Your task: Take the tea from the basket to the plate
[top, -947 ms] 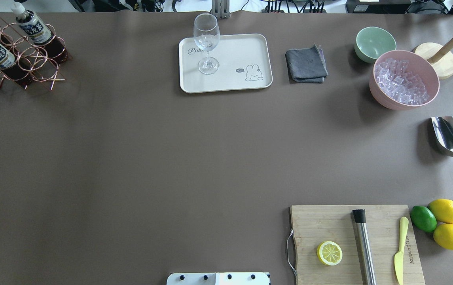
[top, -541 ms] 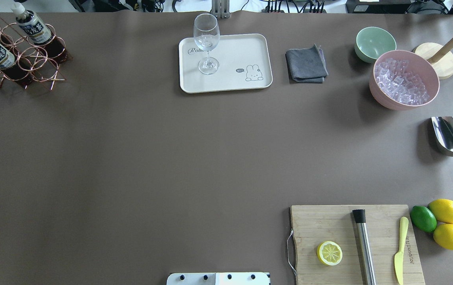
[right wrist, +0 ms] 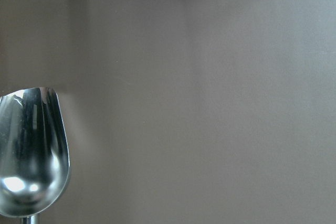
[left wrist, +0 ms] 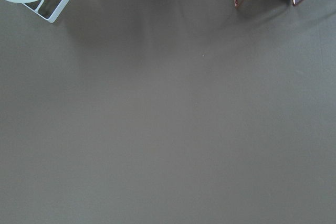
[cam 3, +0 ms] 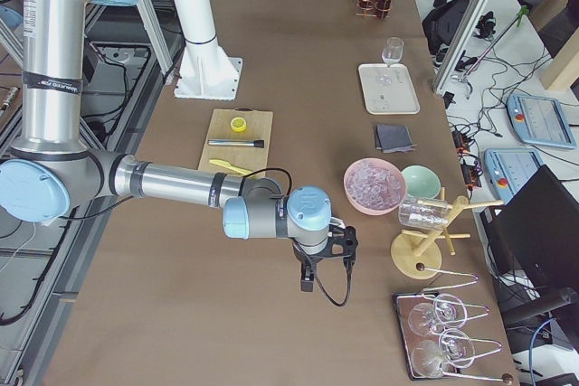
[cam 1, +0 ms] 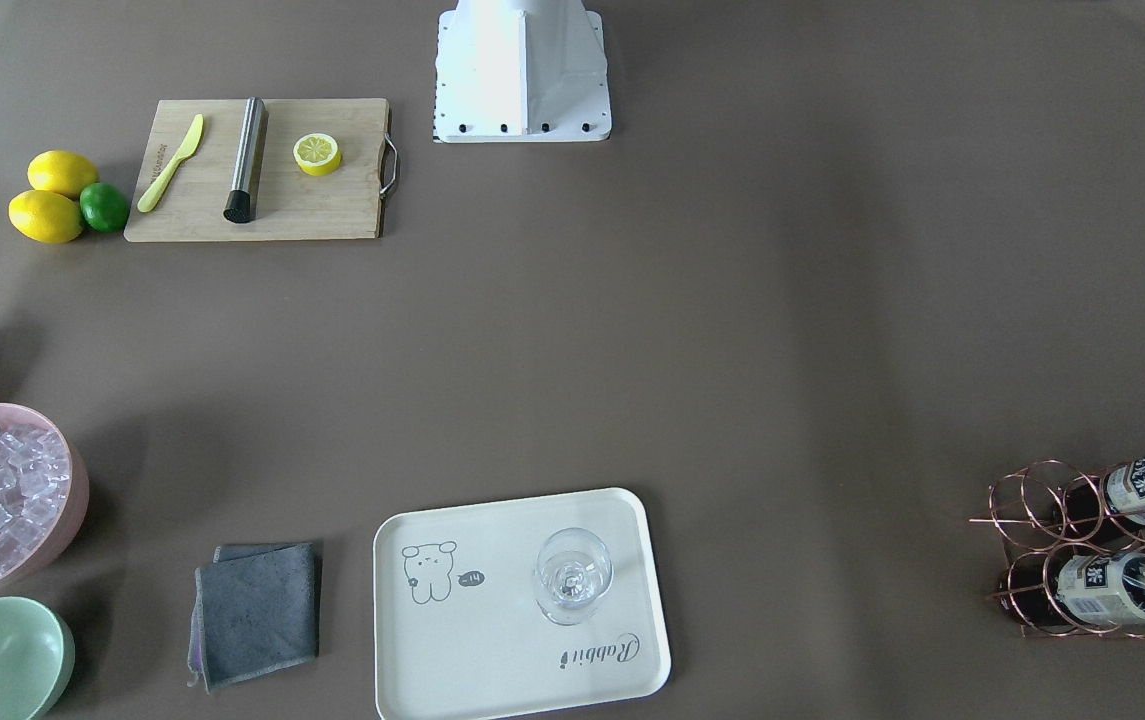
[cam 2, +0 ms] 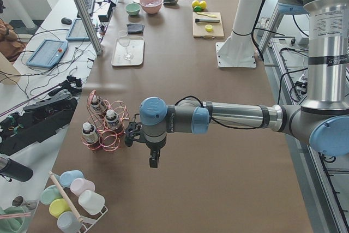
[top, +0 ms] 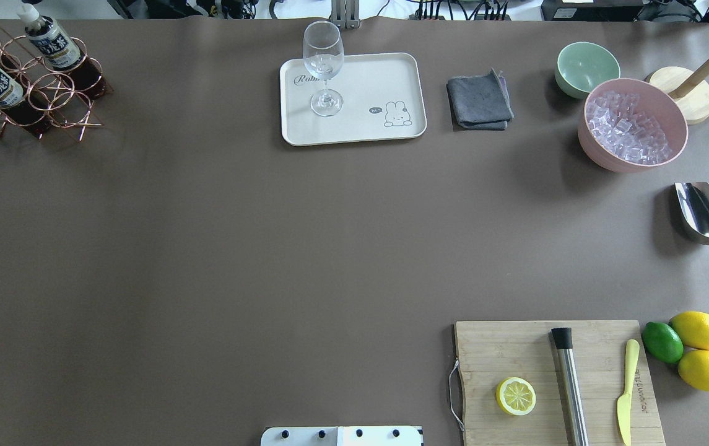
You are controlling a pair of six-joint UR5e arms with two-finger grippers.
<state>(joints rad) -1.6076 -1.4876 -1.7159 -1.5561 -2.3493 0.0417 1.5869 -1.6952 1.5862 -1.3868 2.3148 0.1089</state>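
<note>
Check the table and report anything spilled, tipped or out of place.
Nothing stands out. The tea bottles stand in the basket, the wine glass is upright on the plate, the ice is all inside the pink bowl, and no spill shows on the table.

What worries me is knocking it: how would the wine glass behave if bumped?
The glass probably tips easily: tall bowl, thin stem, small foot. It looks empty, so likely light and apt to slide on the smooth plate.
</note>
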